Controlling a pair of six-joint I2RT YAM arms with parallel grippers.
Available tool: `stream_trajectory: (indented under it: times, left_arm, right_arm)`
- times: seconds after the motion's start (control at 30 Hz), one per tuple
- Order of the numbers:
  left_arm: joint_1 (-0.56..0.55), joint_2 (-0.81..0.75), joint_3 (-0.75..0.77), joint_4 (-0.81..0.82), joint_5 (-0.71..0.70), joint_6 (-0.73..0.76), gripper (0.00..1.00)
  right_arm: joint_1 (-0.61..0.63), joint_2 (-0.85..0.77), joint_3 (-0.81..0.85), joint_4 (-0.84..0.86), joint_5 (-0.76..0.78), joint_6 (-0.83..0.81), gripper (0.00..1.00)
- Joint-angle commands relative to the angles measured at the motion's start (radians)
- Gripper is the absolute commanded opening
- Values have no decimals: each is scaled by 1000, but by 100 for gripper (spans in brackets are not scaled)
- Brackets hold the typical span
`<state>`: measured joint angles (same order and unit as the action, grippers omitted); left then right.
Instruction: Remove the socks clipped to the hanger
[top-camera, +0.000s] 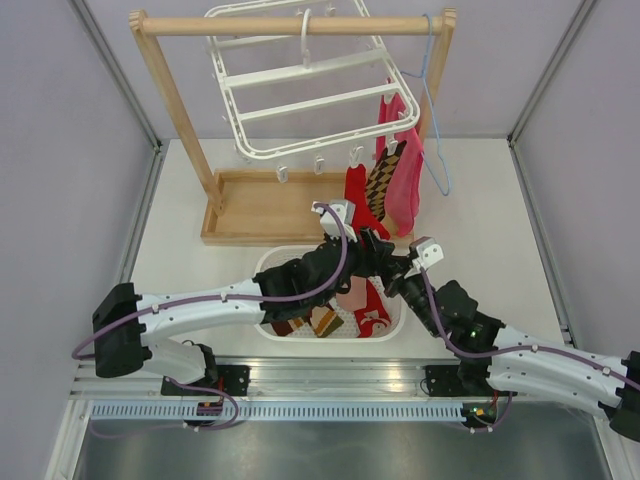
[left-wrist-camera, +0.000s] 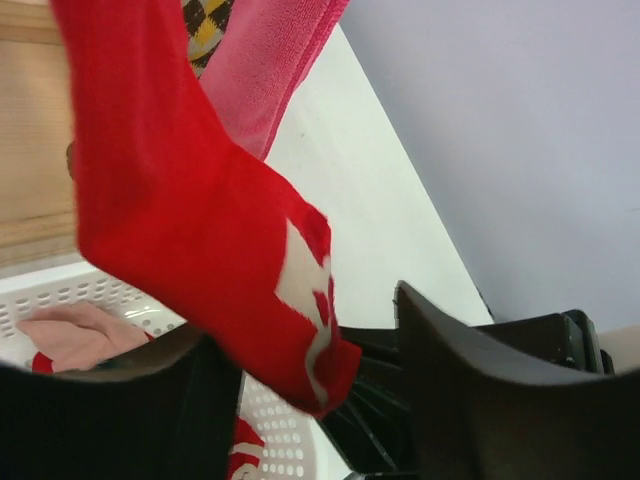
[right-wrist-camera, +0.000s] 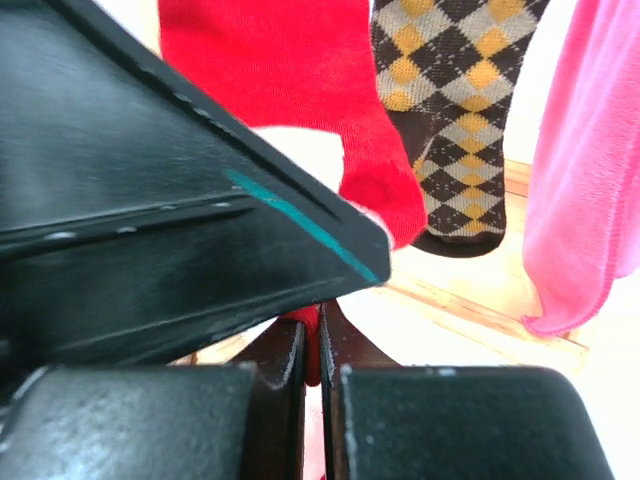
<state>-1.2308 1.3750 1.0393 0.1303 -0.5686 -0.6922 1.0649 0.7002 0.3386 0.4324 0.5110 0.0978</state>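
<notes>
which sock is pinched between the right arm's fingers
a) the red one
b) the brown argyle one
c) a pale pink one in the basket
a: in the right wrist view the right fingers are shut on the lower end of the red sock, while the argyle sock hangs free beside it.

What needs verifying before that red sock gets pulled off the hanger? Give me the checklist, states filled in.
1. Right gripper shut on the toe of the red sock: ok.
2. Left gripper not gripping, jaws apart: ok.
3. Red sock off the hanger: not ok, it hangs there.
4. Diamond sock outside the grip: ok, it hangs beside.
5. Basket underneath for the drop: ok.
</notes>
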Motion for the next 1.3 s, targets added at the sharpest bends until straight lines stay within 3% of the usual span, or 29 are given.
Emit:
stream_trajectory:
  times: [0.0, 0.1, 0.37, 0.53, 0.67, 0.8, 0.97, 1.13, 1.27]
  left_arm:
    - [-9, -48, -21, 38, -17, -4, 76]
    - [-7, -62, -33, 35, -33, 3, 100]
    - [-9, -135, -91, 38, -100, 37, 100]
    - [-4, -180, -143, 202, -154, 261, 100]
    - [40, -255, -235, 445, 9, 468, 100]
    - [161, -307, -265, 479, 194, 474, 100]
    - [198, -315, -252, 534, 395, 491, 100]
    - [203, -268, -180, 563, 481, 471, 100]
    - [205, -222, -136, 563, 432, 482, 100]
  right_arm:
    - [0, -30, -4, 5, 24, 3, 1]
    - [0, -36, -7, -3, 26, 2, 1]
    - [1, -15, 0, -7, 17, 5, 1]
    - [1, 2, 5, -4, -2, 8, 1]
    - [6, -8, 10, -14, -14, 8, 1]
    - [9, -45, 34, -96, 33, 19, 1]
    - [10, -102, 88, -199, 98, 19, 1]
    - [9, -99, 106, -247, 107, 31, 1]
    - [9, -125, 103, -268, 101, 39, 1]
